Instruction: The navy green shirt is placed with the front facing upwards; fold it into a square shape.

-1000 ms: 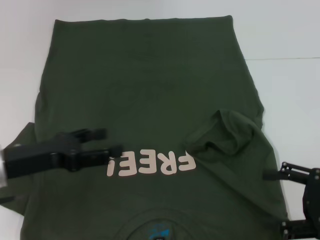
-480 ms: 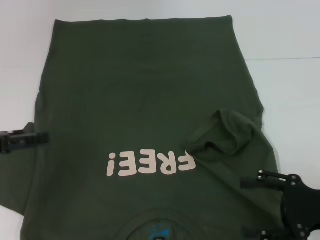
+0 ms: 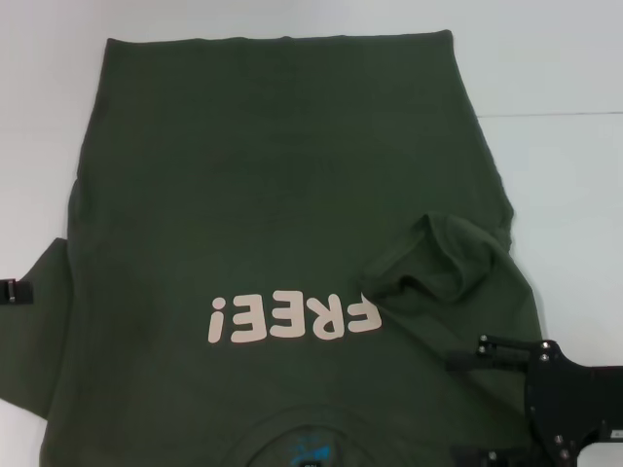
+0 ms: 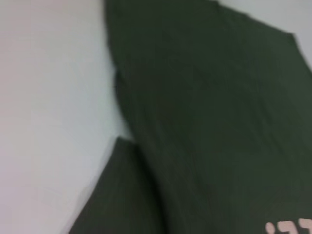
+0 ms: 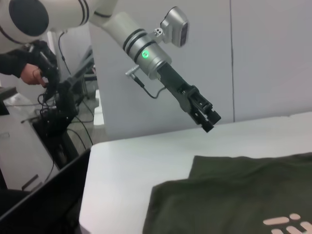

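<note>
Lying flat on table (image 3: 555,68): navy green shirt (image 3: 282,185)

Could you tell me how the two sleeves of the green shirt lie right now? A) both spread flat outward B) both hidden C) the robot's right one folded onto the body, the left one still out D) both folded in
C: on the navy green shirt, the right sleeve lies bunched over the body beside the FREE! lettering, while the left sleeve sticks out flat.

The navy green shirt (image 3: 273,243) lay flat on the table (image 3: 565,175), under and left of the right gripper (image 3: 467,409); its folded-in sleeve (image 3: 438,263) lay just beyond it.
</note>
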Controlling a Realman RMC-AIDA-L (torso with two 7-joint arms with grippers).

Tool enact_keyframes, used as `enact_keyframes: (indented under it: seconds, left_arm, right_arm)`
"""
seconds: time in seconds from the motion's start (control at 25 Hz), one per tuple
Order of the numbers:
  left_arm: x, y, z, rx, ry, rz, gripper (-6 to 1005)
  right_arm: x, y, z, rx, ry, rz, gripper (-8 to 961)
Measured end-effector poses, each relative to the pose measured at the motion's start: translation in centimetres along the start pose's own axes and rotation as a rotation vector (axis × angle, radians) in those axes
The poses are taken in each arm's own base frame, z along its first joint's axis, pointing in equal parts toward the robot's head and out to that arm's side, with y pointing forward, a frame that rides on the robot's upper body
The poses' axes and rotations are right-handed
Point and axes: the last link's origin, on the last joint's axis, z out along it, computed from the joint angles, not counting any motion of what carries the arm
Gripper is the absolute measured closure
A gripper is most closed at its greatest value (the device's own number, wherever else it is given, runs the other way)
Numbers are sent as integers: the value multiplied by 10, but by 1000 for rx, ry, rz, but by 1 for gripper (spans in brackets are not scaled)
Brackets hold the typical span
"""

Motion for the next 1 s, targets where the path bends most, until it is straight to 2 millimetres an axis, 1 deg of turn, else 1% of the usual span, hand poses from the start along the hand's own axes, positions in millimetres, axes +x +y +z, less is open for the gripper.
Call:
enact_keyframes:
  seconds: [0.12,0.32,0.48,0.64,1.0]
  left_arm:
    - [3,-3,2,40,-16,-59,67]
    - [6,-13,4,109,-33,-106,67]
    - [3,-21,11,156,-77,-139,67]
    - [0,-27,17,180,-101,-153,67]
    - [-2,-37,19,242,-101,-165,67]
  right_arm:
    - [0,-3,2,-2,18,-5,7]
    - [-1,-5,7,-19,28,-2,6]
    - [-1,-8,9,-12,31,2,6]
    - [-2,-10,12,-11,32,6,7]
    - [-2,-14,18,-12,31,15,6]
